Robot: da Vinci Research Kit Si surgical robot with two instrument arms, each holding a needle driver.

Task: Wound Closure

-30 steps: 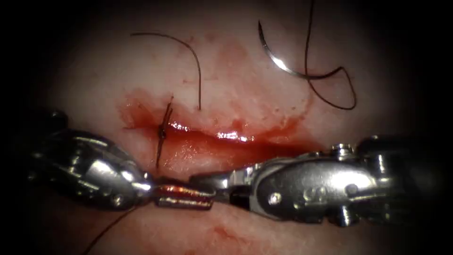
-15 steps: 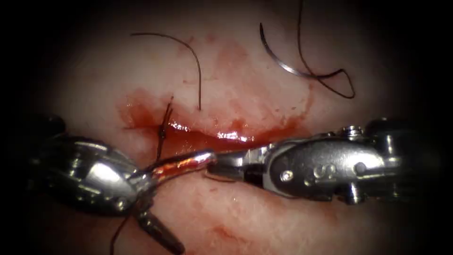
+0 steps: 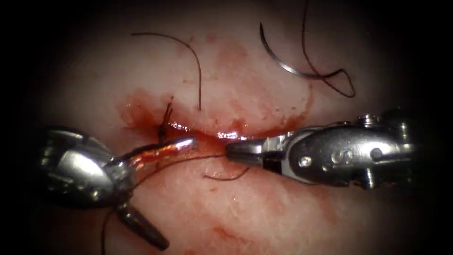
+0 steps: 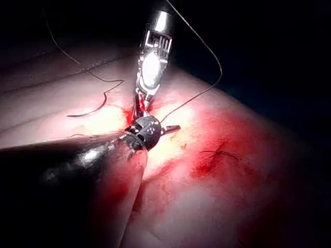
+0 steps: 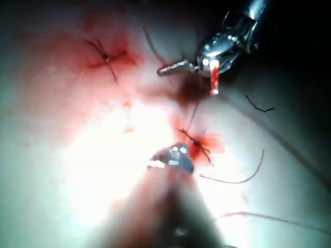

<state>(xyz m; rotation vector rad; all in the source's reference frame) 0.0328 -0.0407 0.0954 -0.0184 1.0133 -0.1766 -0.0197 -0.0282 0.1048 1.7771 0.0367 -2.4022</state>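
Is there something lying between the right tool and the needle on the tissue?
Nothing visible. Bare tissue separates the right tool from the free needle, lying above the cut, not in the tissue.

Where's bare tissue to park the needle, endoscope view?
Free: the patch below the right tool, right of the left tool, and the upper-left tissue beyond the cut thread end. Crowded: along the cut, and around the needle with its thread loop.

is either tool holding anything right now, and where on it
Left tool: open, holding nothing. Right tool: shut on the thread at its end. The needle lies free on the tissue.
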